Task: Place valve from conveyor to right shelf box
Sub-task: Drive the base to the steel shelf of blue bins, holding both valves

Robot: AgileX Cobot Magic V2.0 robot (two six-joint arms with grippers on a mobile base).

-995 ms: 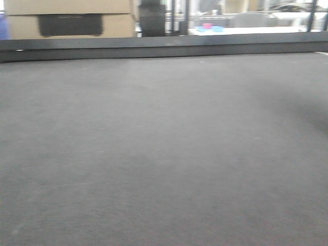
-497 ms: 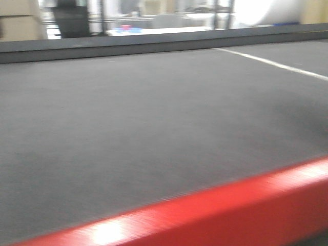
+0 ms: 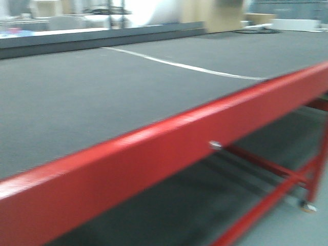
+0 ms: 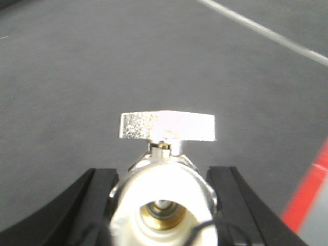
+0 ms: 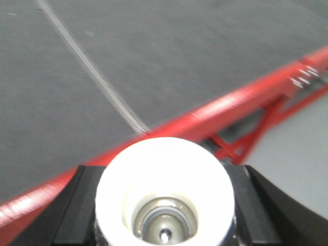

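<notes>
- Your left end effector (image 4: 161, 177) is clamped on a valve (image 4: 167, 126), held above the conveyor (image 3: 102, 97) near its red frame (image 3: 154, 154).
- Your right end effector (image 5: 164, 177) grips a second valve (image 5: 164, 156).
- Swing hastily and either could slip or clip that frame.

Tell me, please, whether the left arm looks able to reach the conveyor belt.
Probably yes: the conveyor belt lies beneath the left gripper with nothing between, though it grips a valve.
</notes>
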